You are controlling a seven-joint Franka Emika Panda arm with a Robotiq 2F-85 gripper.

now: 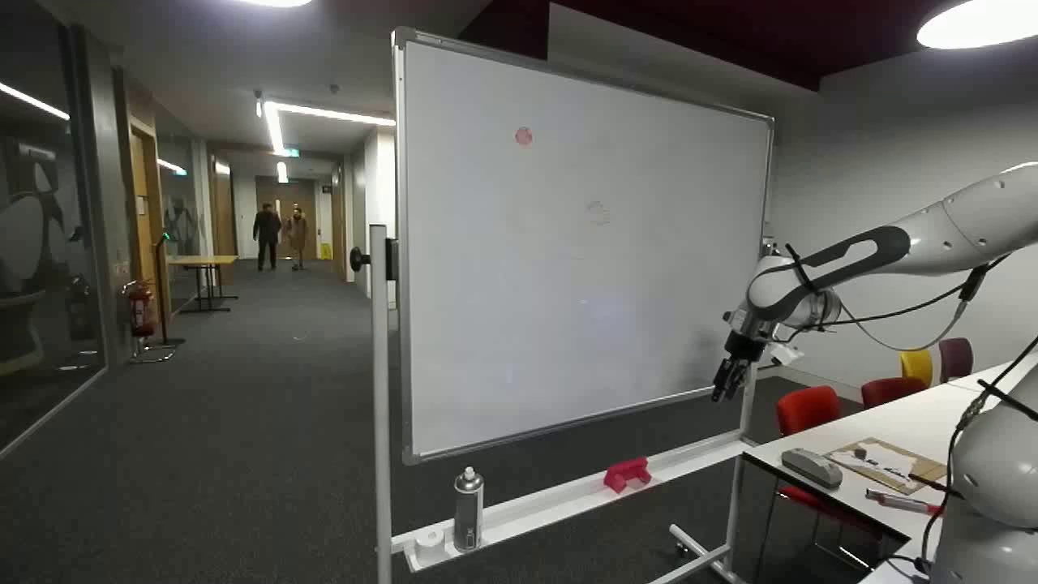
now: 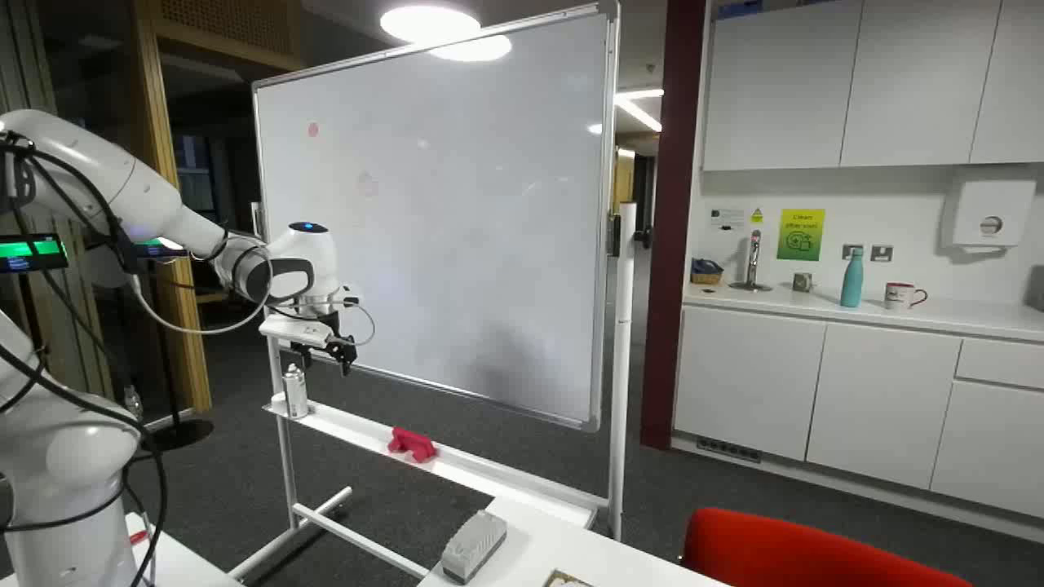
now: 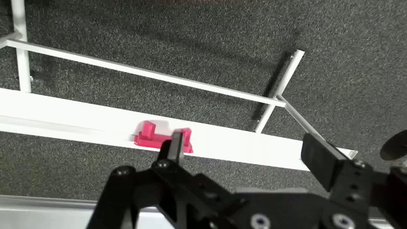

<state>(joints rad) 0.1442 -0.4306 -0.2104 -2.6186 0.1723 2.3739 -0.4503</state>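
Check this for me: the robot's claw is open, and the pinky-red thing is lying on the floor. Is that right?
Not quite: the pinky-red thing isn't on the floor. It rests on the white tray, as the wrist view shows. The robot's claw is open, just as you said.

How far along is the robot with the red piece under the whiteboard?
Doesn't look done: the jaws stand open. In hand: nothing gripped; they hang higher than the tray, apart from the red piece. Left: seemingly any grasp, since that piece rests ungripped there.
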